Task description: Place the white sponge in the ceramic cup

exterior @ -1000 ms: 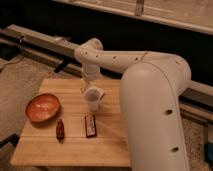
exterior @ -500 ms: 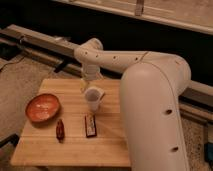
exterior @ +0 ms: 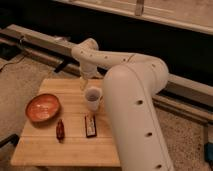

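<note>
The small plain white ceramic cup (exterior: 93, 98) stands upright on the light wooden desk (exterior: 45, 147). The white arm's end effector (exterior: 85, 83) is just beside it at 11 o'clock, well above the desk, with its jaws spread wide. Whether it grips anything cannot be told, and the cream-white soft sponge cannot be picked out for sure beyond a pale patch at its tip. A round orange-brown bowl (exterior: 42, 107) sits at the cup's 9 o'clock, and a dark rectangular bar (exterior: 90, 125) at its 6 o'clock.

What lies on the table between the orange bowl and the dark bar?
In the camera view, a small reddish-brown object lies between the orange bowl and the dark bar. The gripper hangs behind the ceramic cup.
</note>
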`<action>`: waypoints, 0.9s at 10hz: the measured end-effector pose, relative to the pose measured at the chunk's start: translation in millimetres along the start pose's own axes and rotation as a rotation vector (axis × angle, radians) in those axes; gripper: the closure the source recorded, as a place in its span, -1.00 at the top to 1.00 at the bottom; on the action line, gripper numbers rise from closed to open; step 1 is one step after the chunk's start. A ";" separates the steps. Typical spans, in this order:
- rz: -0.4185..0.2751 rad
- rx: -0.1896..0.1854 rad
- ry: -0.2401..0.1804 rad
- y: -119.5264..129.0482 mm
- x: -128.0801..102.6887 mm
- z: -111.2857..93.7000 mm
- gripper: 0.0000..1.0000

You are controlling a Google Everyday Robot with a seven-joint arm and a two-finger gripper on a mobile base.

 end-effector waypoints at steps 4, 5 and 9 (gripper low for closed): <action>-0.013 0.002 0.035 -8.6 -8.1 33.9 0.60; -0.018 -0.005 0.048 -8.0 -11.0 44.8 0.60; -0.005 -0.061 0.081 -6.5 -12.2 71.9 0.60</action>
